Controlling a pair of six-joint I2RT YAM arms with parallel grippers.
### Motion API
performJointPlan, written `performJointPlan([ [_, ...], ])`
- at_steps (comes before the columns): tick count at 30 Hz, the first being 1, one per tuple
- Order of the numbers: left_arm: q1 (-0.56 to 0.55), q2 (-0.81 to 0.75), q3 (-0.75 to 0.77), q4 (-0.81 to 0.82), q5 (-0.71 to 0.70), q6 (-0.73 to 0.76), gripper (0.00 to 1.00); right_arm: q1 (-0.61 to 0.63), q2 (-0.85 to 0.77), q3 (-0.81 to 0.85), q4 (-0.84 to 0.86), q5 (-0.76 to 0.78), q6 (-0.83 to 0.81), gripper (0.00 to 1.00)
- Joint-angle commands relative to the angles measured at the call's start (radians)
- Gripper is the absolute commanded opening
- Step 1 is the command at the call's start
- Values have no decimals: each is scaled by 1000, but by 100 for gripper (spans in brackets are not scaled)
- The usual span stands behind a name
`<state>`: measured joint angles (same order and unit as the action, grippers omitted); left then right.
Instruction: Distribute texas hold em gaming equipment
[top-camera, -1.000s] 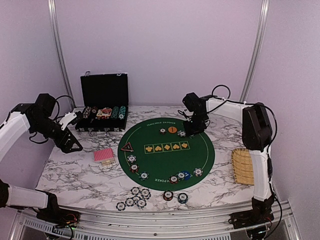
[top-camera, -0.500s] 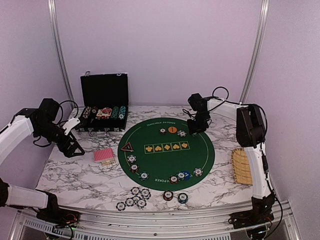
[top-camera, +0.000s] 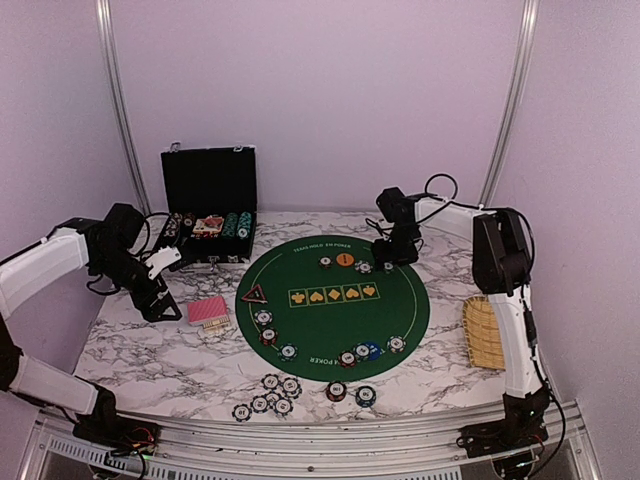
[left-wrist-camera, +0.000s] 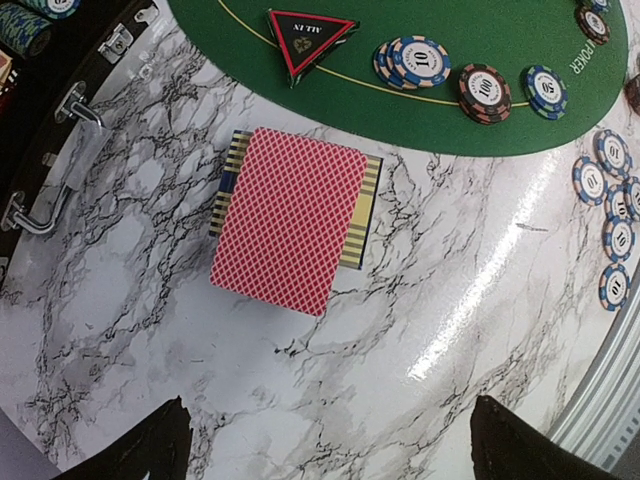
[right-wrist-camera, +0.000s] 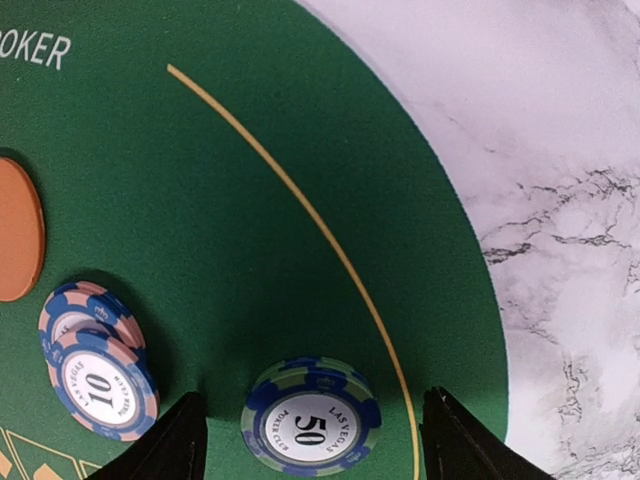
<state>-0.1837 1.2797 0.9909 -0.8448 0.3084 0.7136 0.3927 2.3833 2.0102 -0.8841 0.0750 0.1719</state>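
Right gripper (right-wrist-camera: 315, 400) has its two fingers spread apart and is not pinching anything. A blue and green chip marked 50 (right-wrist-camera: 312, 415) lies flat on the green mat (right-wrist-camera: 250, 150) between the fingers, with a small gap on each side. At 9 o'clock from that chip sits a little pile of blue and pink chips marked 10 (right-wrist-camera: 100, 375). At 10 o'clock is the orange button (right-wrist-camera: 15, 230), cut off by the picture edge. The marble table (right-wrist-camera: 560, 150) shows at 2 o'clock.

Left gripper (left-wrist-camera: 328, 420) is spread wide too, with bare marble between its fingers. At 12 o'clock from it lies the pile of red-backed cards (left-wrist-camera: 290, 218), on top of a yellow striped piece (left-wrist-camera: 368, 215). Farther out at 12 o'clock, on the mat, is the black triangle button (left-wrist-camera: 308, 35). More chips (left-wrist-camera: 485, 92) sit on the mat at 1 o'clock, and loose chips (left-wrist-camera: 610, 210) lie on the marble at 2 o'clock. The black case (left-wrist-camera: 40, 110) is at 10 o'clock.
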Motion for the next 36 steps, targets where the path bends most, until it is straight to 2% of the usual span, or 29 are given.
performJointPlan([
  [1,-35,48,5,34,-38,-6,99,-2,-105,-9,-27,15,9,75],
  [11,-90,154,-17,115,-128,29,99,122,-445,-293,113,42,69,99],
  [19,-91,218,38,119,-138,169,99,250,-619,-456,201,5,156,99],
  [36,-99,312,69,119,-98,281,99,417,-691,-513,238,-11,239,99],
])
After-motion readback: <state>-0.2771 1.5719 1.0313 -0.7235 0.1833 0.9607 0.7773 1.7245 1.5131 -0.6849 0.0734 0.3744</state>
